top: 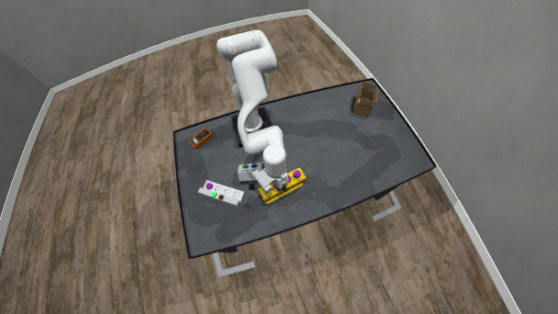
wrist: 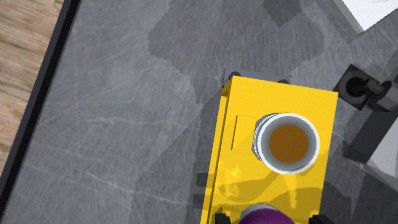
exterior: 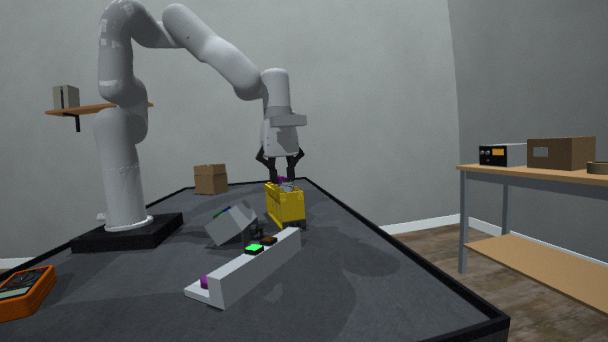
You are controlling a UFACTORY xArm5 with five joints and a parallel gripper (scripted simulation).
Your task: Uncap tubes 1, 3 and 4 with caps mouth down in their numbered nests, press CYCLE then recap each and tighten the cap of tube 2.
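Note:
The yellow decapping station (top: 282, 185) stands on the dark table; it also shows in the side view (exterior: 285, 202) and the wrist view (wrist: 272, 150). My gripper (exterior: 281, 180) hangs straight down over it. In the wrist view its fingertips flank a purple cap (wrist: 266, 215) sitting on a tube, with small gaps on both sides, so it is open. The neighbouring tube (wrist: 286, 143) is uncapped and shows amber liquid. Another purple cap (top: 297, 173) sits on the tube at the station's far end. The white cap tray (top: 220, 192) holds one purple cap (top: 209, 185), and its green lamp (top: 213, 194) is lit.
The grey key housing (top: 249, 171) with the green key (top: 245, 166) and the blue key (top: 253, 165) stands between the tray and the station. An orange multimeter (top: 200, 138) lies at the table's edge. A cardboard box (top: 365, 99) stands in a far corner.

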